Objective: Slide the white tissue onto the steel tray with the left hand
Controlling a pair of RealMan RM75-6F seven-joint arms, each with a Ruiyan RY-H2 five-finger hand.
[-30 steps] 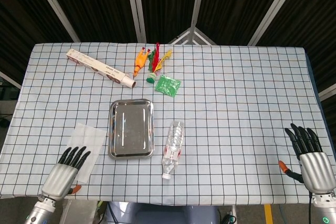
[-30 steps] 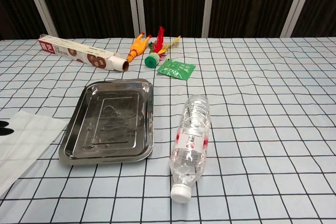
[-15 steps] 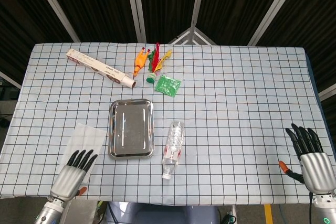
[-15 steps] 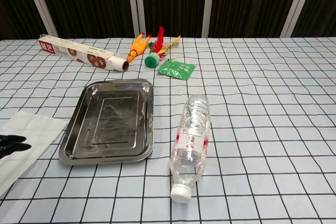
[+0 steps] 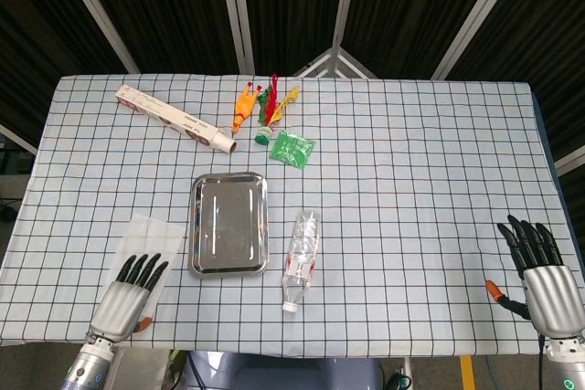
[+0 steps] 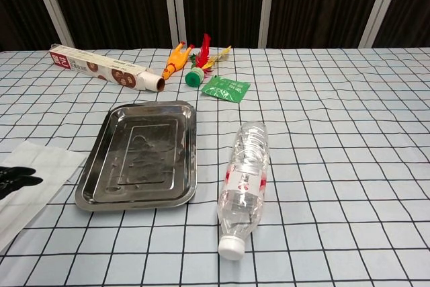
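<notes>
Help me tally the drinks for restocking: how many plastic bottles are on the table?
1. The plastic bottle lies on its side just right of the steel tray, cap toward the near table edge. Nothing in either view looks able to hide another.

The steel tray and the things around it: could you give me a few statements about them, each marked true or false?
1. The steel tray has nothing in it. True.
2. The white tissue lies on the tray. False: it lies on the cloth beside it, towards the left hand.
3. The left hand's fingertips are over the tissue. True.
4. The water bottle stands upright. False: it lies on its side.
5. The right hand holds the bottle. False: it holds nothing and is far from it.
</notes>
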